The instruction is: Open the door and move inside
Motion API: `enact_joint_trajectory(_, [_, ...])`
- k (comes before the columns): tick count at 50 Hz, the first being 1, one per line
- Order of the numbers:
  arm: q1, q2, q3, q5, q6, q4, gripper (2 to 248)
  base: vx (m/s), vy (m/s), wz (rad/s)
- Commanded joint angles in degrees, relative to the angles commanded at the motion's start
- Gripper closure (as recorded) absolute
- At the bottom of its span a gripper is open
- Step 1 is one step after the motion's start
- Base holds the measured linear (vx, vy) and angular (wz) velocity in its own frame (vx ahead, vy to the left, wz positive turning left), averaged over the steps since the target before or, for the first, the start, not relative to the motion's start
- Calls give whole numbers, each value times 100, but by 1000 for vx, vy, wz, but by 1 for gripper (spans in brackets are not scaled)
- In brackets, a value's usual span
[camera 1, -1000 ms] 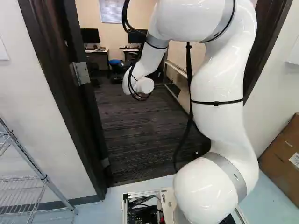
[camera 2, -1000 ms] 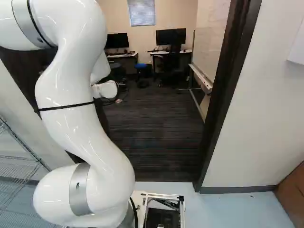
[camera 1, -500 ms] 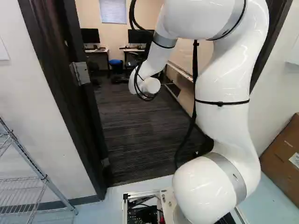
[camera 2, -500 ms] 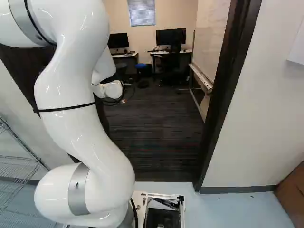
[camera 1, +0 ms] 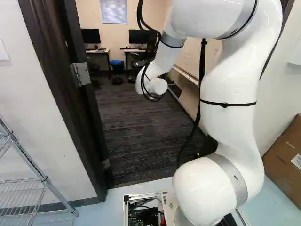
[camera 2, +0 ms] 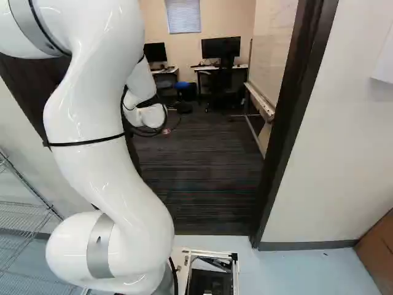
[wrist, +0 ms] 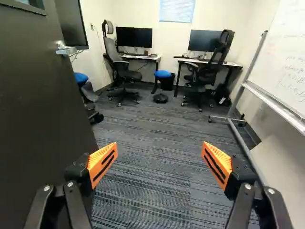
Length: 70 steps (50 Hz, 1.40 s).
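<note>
A small orange bit of my gripper (camera 2: 166, 131) shows past the white wrist in the right base view, above the carpet beyond the doorway. In the wrist view the gripper (wrist: 160, 162) is open, its orange pads wide apart with nothing between them. The dark door (wrist: 38, 109) stands swung into the room, beside one finger; whether they touch I cannot tell. Its silver lever handle (wrist: 65, 49) is farther ahead on that side, away from the fingers. A metal hinge (camera 1: 81, 74) shows at the left of the left base view, by the dark door frame (camera 1: 51, 70).
Beyond the doorway are desks with monitors (wrist: 134, 37), office chairs (wrist: 121, 67), a blue stool (wrist: 162, 75) and a wheeled whiteboard (wrist: 281, 57). Right door frame (camera 2: 295, 117) borders the opening. A wire shelf (camera 1: 23, 188) stands left, a cardboard box (camera 1: 286, 157) right.
The arm has swung rightward in both base views, its wrist carrying the gripper farther from the hinge side. The base and the door frame have not shifted.
</note>
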Motion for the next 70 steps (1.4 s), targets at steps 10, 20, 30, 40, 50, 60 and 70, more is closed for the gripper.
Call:
enact_joint_trajectory(10, [-153,48,58,0,0,67,3,0,0,0])
enact_joint_trajectory(20, [-311,94,114,0,0,126,3,0,0,0])
enact_joint_trajectory(30, [-422,130,156,0,0,132,3,0,0,0])
enact_joint_trajectory(40, [-426,154,186,1,0,135,3,0,0,0])
enact_joint_trajectory(50, [-439,232,281,3,0,143,3,0,0,0])
enact_joint_trajectory(60, [-460,361,440,6,0,157,3,0,0,0])
enact_joint_trajectory(70, [-490,542,663,10,0,176,3,0,0,0])
